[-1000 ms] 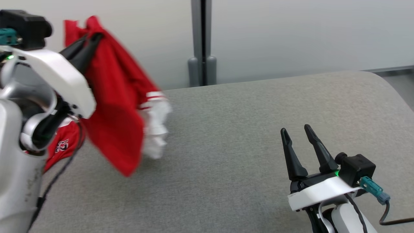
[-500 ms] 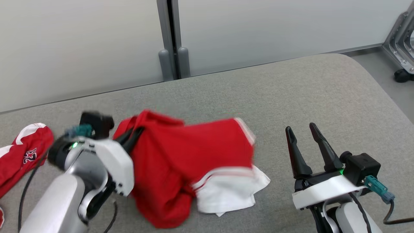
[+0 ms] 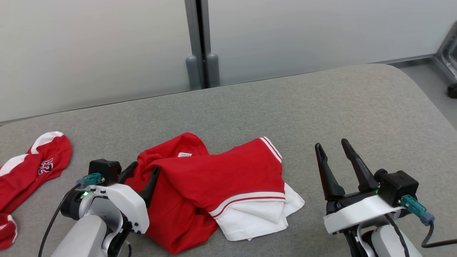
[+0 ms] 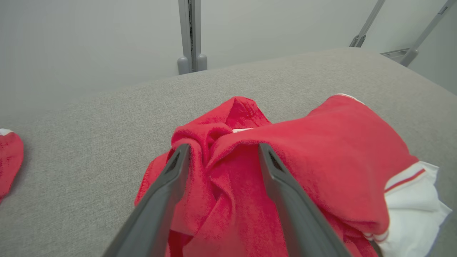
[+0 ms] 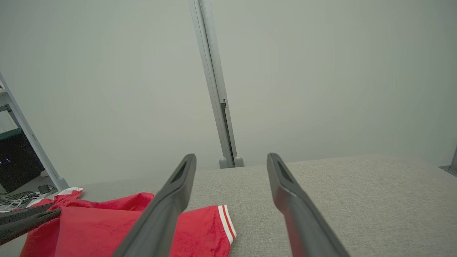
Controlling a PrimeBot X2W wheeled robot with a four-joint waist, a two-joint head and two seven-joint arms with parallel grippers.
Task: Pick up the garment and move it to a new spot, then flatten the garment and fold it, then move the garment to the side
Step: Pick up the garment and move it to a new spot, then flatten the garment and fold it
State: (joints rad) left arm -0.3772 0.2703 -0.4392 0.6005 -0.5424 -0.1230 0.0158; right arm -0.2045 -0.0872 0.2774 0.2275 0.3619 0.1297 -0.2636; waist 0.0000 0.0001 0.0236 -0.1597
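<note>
- The red shirt [image 3: 221,175] with white trim lies crumpled on the grey counter [image 3: 357,107], about midway across it (collar tag facing up).
- The left jaws stand spread, straddling a bunched fold at the shirt's left end without pinching it.
- The right jaws are spread too, holding nothing, just right of the shirt's white hem.
- A second red garment [image 3: 32,167] lies well apart, at the far left.

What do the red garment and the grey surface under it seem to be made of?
Garment: likely soft knit cloth, matte; it slumps in folds. Surface: probably woven upholstery fabric, matte grey, with a fine visible weave.
</note>
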